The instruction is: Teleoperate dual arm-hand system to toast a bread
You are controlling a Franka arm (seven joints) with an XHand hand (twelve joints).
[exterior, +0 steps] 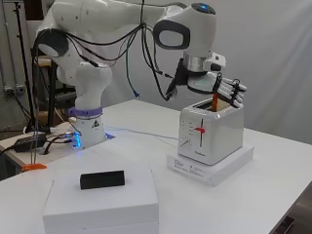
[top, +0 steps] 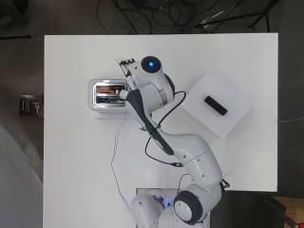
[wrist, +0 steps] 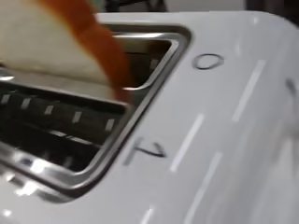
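I have the hand (exterior: 225,90) over the top of the toaster (exterior: 210,132), fingers (exterior: 233,92) extended out past the slots; whether they pinch the bread (exterior: 215,103) I cannot tell from the side view — the slice's orange crust edge stands up out of a slot just beneath them. The toaster sits on a flat white box (exterior: 210,164) on the counter (top: 76,166). Judgement on handling: the slice will be light, soft and easily crushed, so I would hold it by the crust near its top edge, lightly, and let it drop straight into the slot rather than push. The lever (exterior: 199,130) on the toaster's front is stiff plastic and should take a downward press. The wrist view gives what the others lack — the bread (wrist: 56,46) close up, tilted against the metal rim of its slot, the neighbouring slot empty. The overhead view shows the toaster (top: 107,94) partly hidden under the arm, and a second white box (top: 216,104) with a black block (top: 215,105) well apart.
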